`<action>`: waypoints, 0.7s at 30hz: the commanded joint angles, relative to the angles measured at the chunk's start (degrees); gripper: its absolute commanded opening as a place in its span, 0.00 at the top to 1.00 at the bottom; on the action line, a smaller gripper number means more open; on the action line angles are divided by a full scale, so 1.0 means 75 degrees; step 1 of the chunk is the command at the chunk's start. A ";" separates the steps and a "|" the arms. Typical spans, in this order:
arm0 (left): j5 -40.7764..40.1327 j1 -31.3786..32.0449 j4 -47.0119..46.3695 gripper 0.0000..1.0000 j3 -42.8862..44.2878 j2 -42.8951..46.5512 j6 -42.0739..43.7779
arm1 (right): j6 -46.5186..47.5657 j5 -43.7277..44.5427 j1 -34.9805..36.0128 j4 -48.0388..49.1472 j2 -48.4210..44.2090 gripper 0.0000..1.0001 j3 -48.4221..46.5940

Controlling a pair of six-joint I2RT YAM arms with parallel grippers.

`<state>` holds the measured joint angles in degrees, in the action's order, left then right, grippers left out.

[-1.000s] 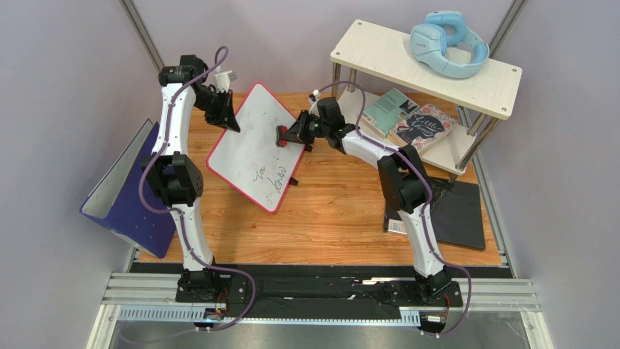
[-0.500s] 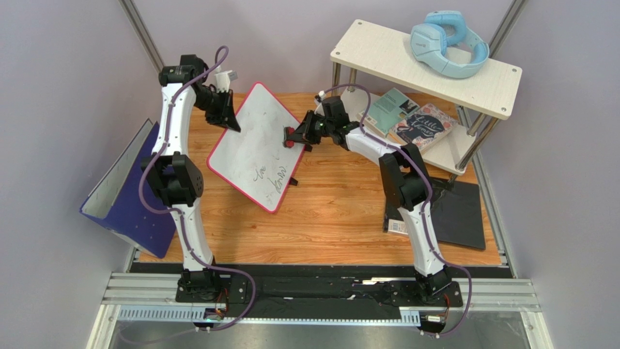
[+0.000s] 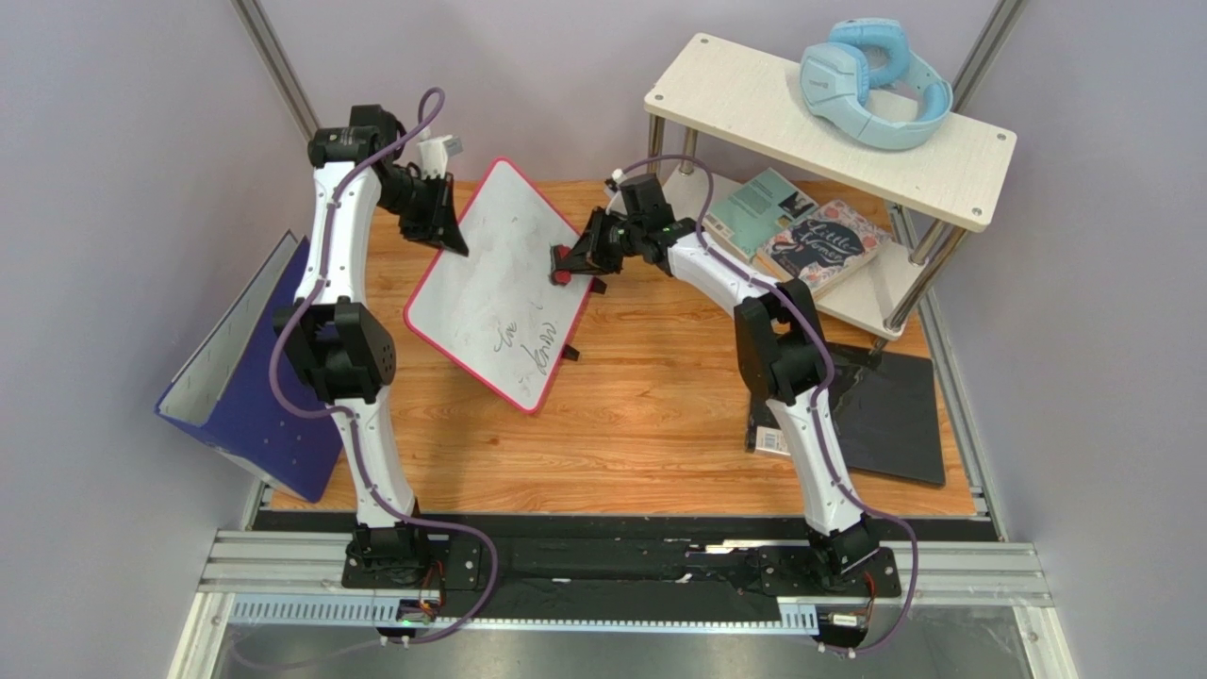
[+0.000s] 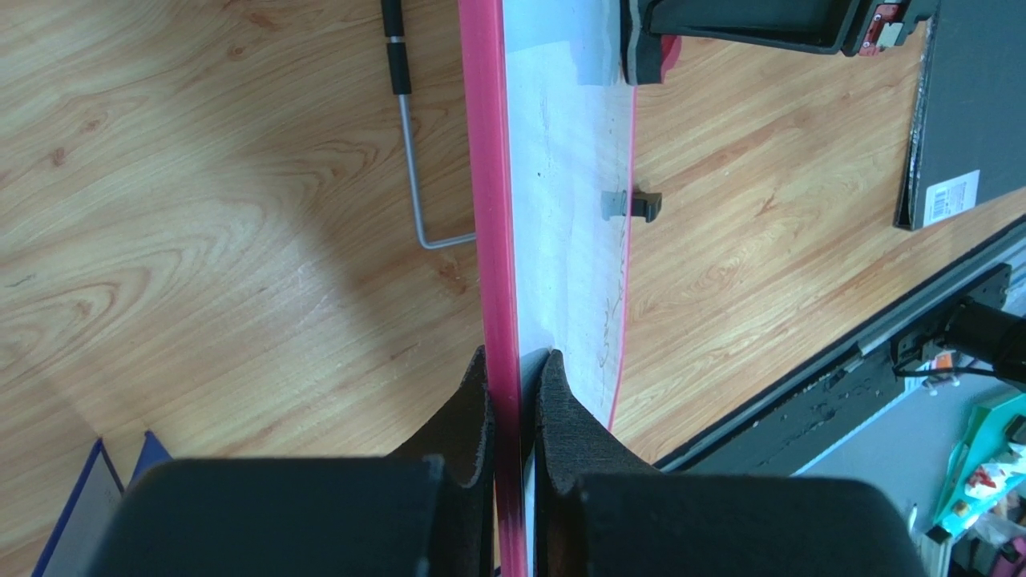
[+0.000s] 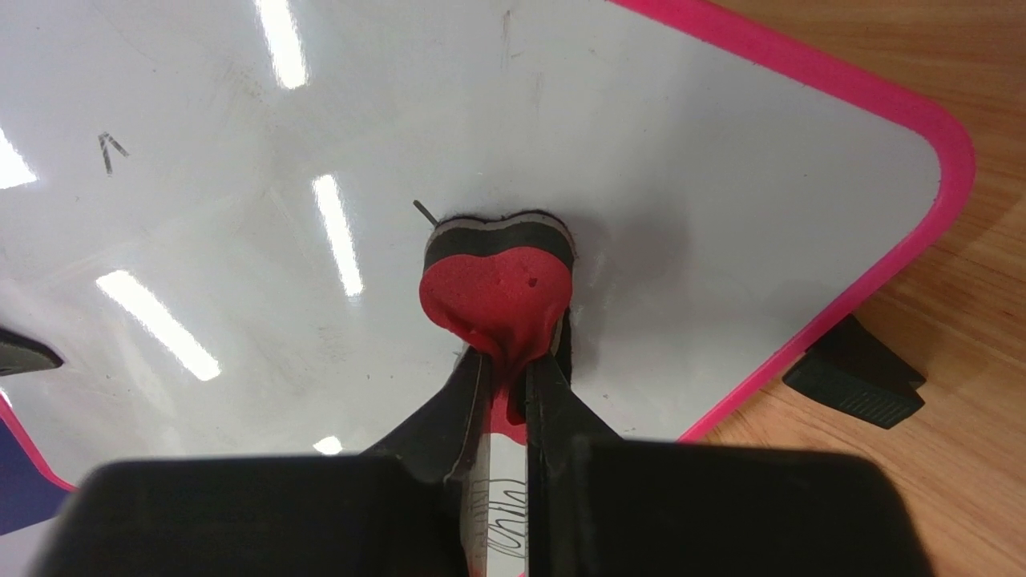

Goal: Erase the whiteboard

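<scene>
Two grips: my left gripper pinches the whiteboard by its edge, holding it tilted above the table; my right gripper squeezes a red eraser against it, shifted slightly right since a second ago; scribbles lower down remain, so I judge wiping unfinished.

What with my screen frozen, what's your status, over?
Left gripper jaws shut on whiteboard edge. Right gripper jaws shut on eraser, pressed to board. Writing unerased. Nothing blocking.

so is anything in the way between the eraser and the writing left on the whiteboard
Nothing visible. The right gripper holds the red eraser against the whiteboard; only bare board separates it from the writing.
</scene>
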<state>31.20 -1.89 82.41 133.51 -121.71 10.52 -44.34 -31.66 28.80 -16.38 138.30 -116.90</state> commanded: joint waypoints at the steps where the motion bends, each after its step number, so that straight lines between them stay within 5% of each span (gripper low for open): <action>1: -0.0703 0.0475 -0.0781 1.00 -0.0024 0.0314 0.1409 | 0.0205 0.0518 0.0426 -0.0007 0.0767 1.00 -0.0770; 21: -0.0691 0.0463 -0.0687 1.00 -0.0235 0.0478 0.1609 | -0.0628 0.0273 0.0297 0.1808 0.0697 1.00 -0.1440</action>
<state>31.20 -1.85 81.93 132.40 -120.33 10.39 -47.59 -31.77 28.80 -14.96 140.88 -122.89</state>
